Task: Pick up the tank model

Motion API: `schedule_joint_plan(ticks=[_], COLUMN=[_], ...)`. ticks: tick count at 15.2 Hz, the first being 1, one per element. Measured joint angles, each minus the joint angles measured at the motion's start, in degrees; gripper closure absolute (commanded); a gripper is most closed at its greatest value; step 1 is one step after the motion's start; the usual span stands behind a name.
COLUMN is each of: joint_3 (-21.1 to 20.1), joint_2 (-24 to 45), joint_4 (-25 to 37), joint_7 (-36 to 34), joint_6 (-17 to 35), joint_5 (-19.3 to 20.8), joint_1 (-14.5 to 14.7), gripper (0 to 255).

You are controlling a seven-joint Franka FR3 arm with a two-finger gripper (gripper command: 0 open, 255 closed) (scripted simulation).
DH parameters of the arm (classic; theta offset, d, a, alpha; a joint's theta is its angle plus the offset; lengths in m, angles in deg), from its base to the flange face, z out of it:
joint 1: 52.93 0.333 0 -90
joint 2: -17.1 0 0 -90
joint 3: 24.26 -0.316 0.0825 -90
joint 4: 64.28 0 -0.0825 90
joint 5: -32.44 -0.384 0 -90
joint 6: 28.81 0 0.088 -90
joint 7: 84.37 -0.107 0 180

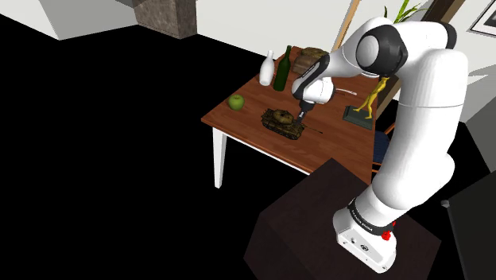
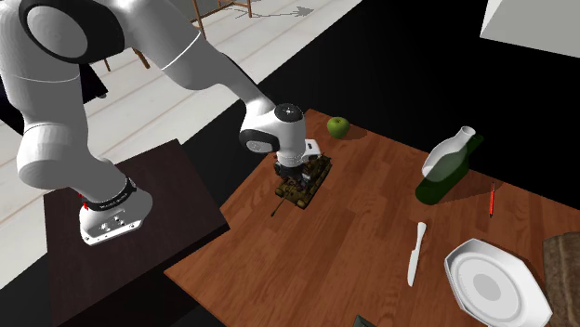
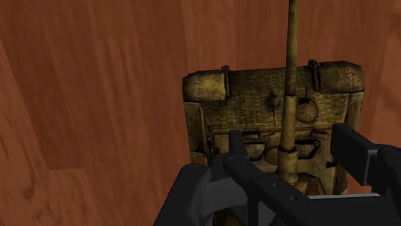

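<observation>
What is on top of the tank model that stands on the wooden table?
The all-black two-finger gripper hangs over the olive-brown tank model, its fingers apart at either side of the gun barrel. It covers the tank's near end, so contact cannot be seen.

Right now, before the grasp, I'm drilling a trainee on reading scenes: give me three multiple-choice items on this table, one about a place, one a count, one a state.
1. Where does the round green apple lie?
A) on the brown wooden table, at the shoulder view's left of the olive tank model
B) atop the tank model
C) under the table

2. How many bottles stand on the table?
A) one
B) two
C) four

3. How does the tank model sit?
A) on its side
B) upside down
C) upright on the table, under the black gripper

Key: 1 A, the apple sits near the table's corner. 2 B, a white bottle and a dark green bottle. 3 C, its turret and barrel face up in the wrist view.
</observation>
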Motion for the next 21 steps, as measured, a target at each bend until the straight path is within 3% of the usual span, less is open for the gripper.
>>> schedule_joint_plan(ticks=[10,21], joint_3=[0.1,3.3], joint_2=[-0.1,-6.7], joint_4=[0.0,-0.4], joint_7=[-0.1,-3.4], joint_6=[-0.2,-6.2], joint_5=[0.1,4.5], joint_1=[0.0,2.5], gripper=[255,255])
